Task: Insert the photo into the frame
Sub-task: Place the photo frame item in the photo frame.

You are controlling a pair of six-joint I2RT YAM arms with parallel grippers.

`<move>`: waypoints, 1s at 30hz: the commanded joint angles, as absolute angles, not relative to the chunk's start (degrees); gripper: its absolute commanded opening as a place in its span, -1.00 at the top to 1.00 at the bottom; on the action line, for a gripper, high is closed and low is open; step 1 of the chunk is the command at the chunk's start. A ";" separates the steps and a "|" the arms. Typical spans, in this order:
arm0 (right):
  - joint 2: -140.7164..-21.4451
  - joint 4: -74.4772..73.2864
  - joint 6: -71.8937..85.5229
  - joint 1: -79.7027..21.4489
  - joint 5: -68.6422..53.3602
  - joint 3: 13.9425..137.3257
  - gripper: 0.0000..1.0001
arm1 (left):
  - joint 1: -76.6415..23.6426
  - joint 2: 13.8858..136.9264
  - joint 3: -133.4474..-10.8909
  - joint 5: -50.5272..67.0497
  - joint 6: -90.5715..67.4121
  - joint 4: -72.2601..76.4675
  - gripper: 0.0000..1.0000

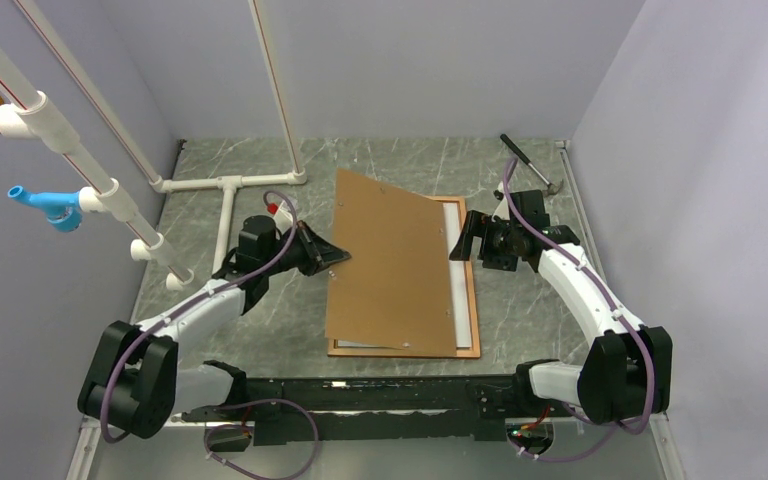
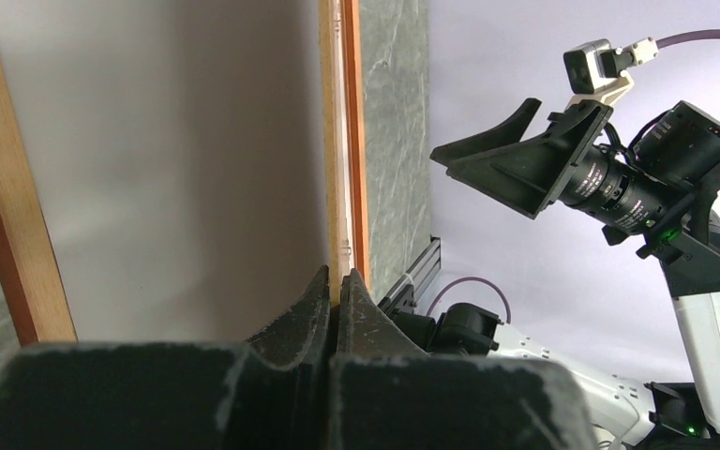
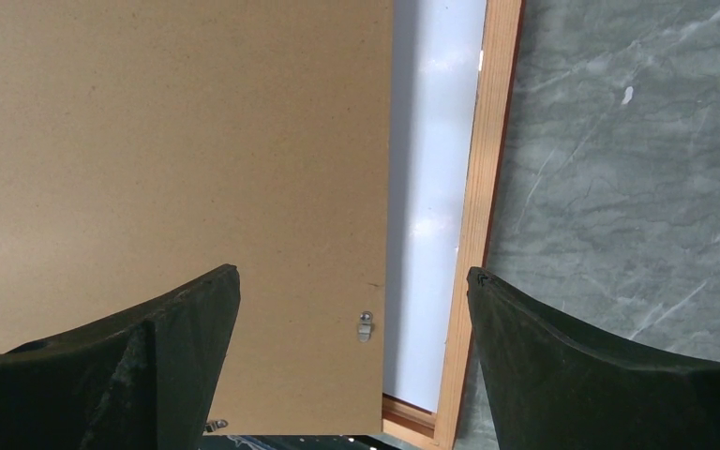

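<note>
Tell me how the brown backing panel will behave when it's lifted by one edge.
Probably stiff: the backing panel shows straight edges though the left gripper seems to pinch just its left edge. Likely light, since it looks like thin board. Its smooth face may slide across the frame when nudged.

Both arms rise from their bases at the near edge of the tabletop (image 1: 260, 330) and bend inward toward each other. The left arm (image 1: 195, 310) stretches forward and to the right. Its black wrist (image 1: 260, 237) is turned so the left gripper (image 1: 338, 257) points right, low and nearly level, with its fingers (image 2: 309, 309) pressed tight together at the tips. The right arm (image 1: 585, 290) arches forward along the right side, then its forearm swings left. The right gripper (image 1: 463, 238) faces the left one, tipped downward, its fingers (image 3: 178, 328) spread wide. The two grippers stand well apart.
</note>
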State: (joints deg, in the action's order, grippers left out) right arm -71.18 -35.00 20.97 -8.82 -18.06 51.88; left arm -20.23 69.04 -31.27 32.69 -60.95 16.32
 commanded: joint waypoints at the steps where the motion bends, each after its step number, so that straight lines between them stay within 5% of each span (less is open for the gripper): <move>1: -70.67 -33.35 20.13 -8.35 -17.85 51.72 -0.85 | -20.46 70.10 -34.19 35.25 -61.46 24.84 1.00; 30: -73.15 -29.63 20.67 -2.45 -18.93 48.70 -0.88 | -20.42 78.31 -35.62 36.68 -62.83 32.64 1.00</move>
